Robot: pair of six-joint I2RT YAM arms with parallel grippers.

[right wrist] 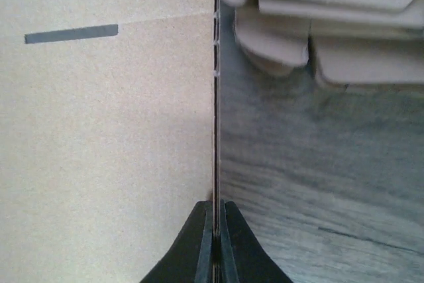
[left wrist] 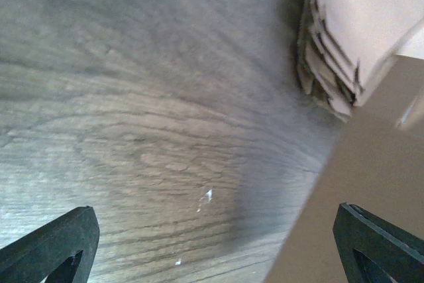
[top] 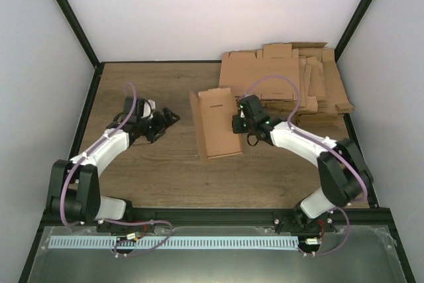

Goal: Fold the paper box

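Note:
The paper box (top: 215, 124) is a plain brown cardboard piece on the wooden table, its left long flap raised and a slit near its far end. My right gripper (top: 236, 122) is shut on the box's right edge; in the right wrist view the thin cardboard edge (right wrist: 216, 97) runs straight up from between the closed fingers (right wrist: 205, 250). My left gripper (top: 169, 118) is open and empty to the left of the box, apart from it. In the left wrist view its two fingertips (left wrist: 56, 246) stand wide apart, with the box's brown side (left wrist: 371, 183) at the right.
A pile of overlapping flat cardboard blanks (top: 298, 74) lies at the back right, just behind the box; it also shows in the left wrist view (left wrist: 351, 38) and in the right wrist view (right wrist: 324, 24). Black frame posts border the table's sides.

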